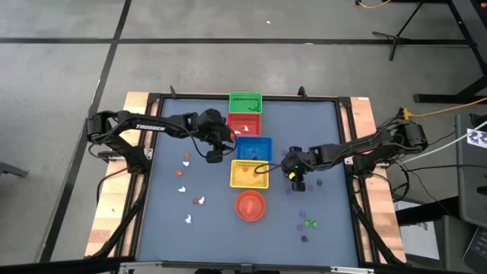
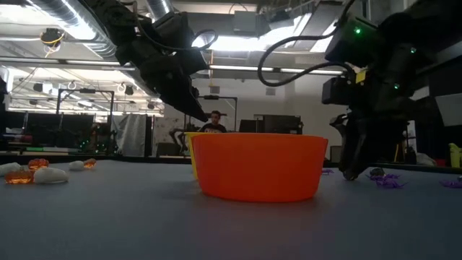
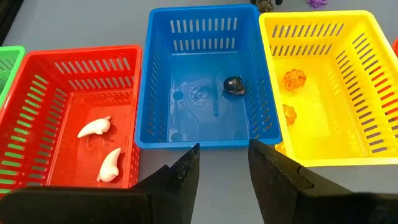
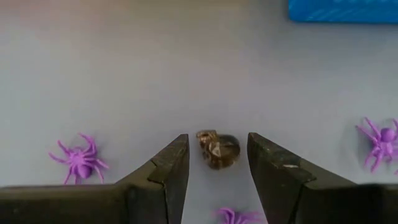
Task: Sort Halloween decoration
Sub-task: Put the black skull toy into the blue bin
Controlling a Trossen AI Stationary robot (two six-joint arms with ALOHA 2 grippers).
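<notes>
1. Your right end effector (image 4: 217,168) is down at the counter (image 1: 319,137), just beside the yellow basket (image 1: 249,174). Its fingers are spread, with a dark brown trinket (image 4: 219,149) lying between the tips and touching neither.
2. Purple spiders (image 4: 79,160) lie on the counter around that trinket, apart from it.
3. Your left end effector (image 3: 222,168) hangs over the near edge of the blue basket (image 3: 204,74), its fingers parted and holding nothing.
4. The blue basket contains one dark round trinket (image 3: 234,85). The red basket (image 3: 74,112) beside it holds two white pieces (image 3: 94,127), and the yellow basket holds two orange pumpkins (image 3: 295,79).
5. Loose white and orange trinkets (image 1: 186,157) lie on the counter's left side; green and purple ones (image 1: 310,223) lie at the lower right, near the round orange bowl (image 1: 250,205).
6. The green basket (image 1: 245,102) sits at the far end of the row.
</notes>
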